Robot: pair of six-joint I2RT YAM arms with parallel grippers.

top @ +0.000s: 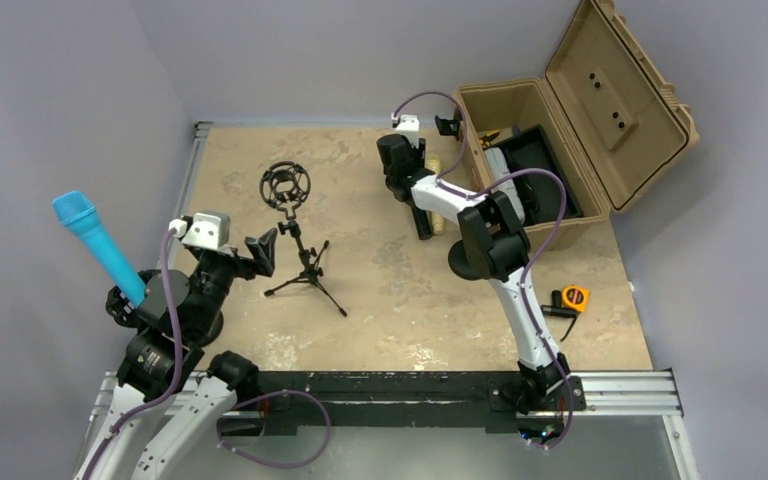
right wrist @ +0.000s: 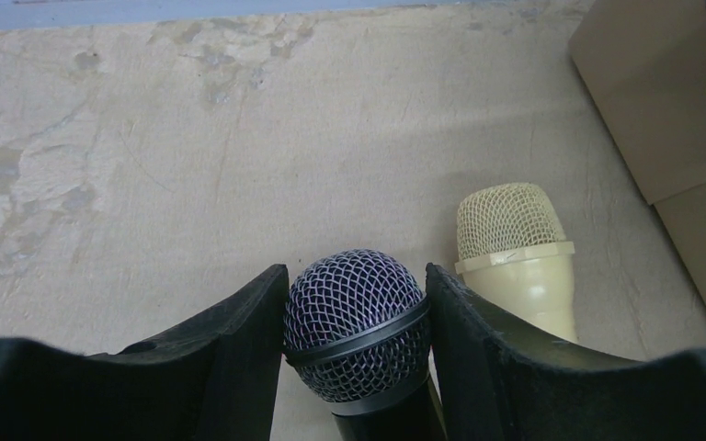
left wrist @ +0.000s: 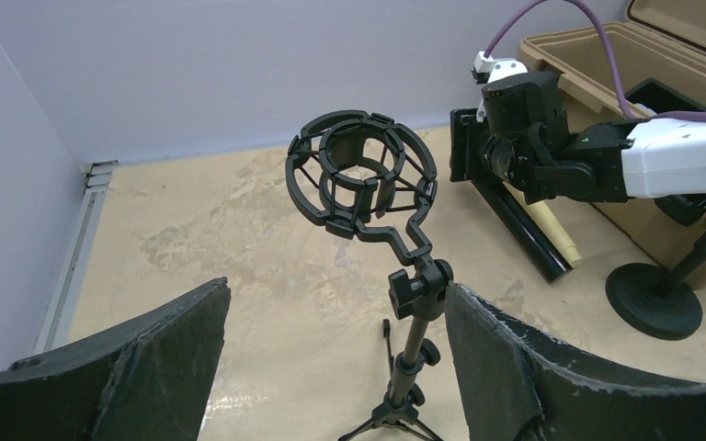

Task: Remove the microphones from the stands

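The black tripod stand (top: 305,272) stands left of centre, and its ring-shaped shock mount (top: 285,186) is empty; it also shows in the left wrist view (left wrist: 360,175). My left gripper (top: 263,250) is open beside the stand's pole (left wrist: 414,344), with the right finger short of the clamp knob. A blue microphone (top: 95,243) leans at the far left with its lower end hidden behind my left arm. My right gripper (right wrist: 356,285) is opening around the mesh head of a black microphone (right wrist: 356,322) that lies along the table (top: 423,215). A cream microphone (right wrist: 513,248) lies beside it.
An open tan case (top: 560,130) stands at the back right. A black round base (top: 468,262) sits beside my right arm. An orange tape measure (top: 572,297) lies at the right. Grey walls close the left and back.
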